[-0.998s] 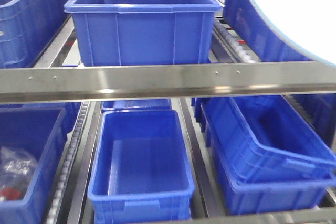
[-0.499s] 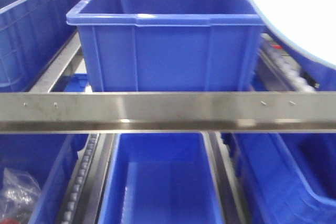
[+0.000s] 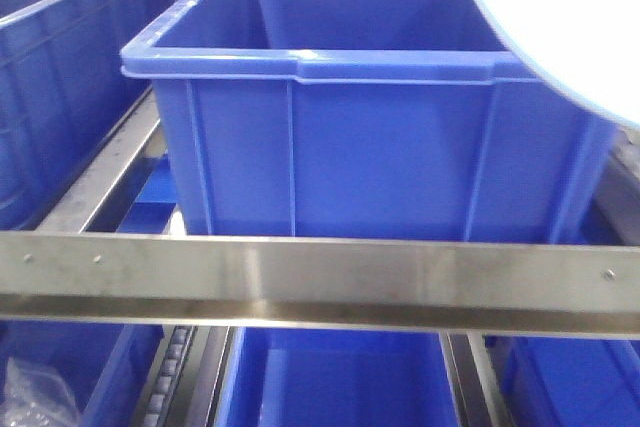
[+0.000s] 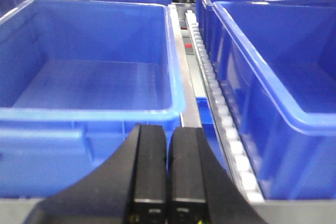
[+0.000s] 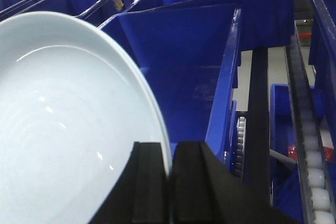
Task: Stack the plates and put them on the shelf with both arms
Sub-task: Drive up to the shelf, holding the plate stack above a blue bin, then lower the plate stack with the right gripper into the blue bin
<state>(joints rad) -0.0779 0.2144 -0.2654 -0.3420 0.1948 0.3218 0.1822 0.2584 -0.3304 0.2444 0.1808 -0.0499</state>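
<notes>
1. Plate (image 5: pixel 68 129), pale and glossy with faint rings inside, is pinched at its rim by the right tool (image 5: pixel 169 182), whose jaws sit narrow on the edge. In the front view the same plate (image 3: pixel 570 17) fills the upper right corner, raised above the blue crate (image 3: pixel 350 137). One plate, not a stack of two, is held.
2. Left tool (image 4: pixel 168 177) holds nothing; its jaws are pressed together, and it hangs just in front of a blue crate (image 4: pixel 89 77) on the upper tier.
3. Shelf front rail (image 3: pixel 320 282), brushed steel, runs across the front view below the crate, with roller tracks (image 4: pixel 220 103) between the crates.
4. Step in hand, as a judgement: carrying the plate to the shelf, with placing not yet done.
5. Next move likely calls for finding a free spot on the crowded shelf, then lowering the plate level so its rim clears the crate walls before the right tool lets go.
</notes>
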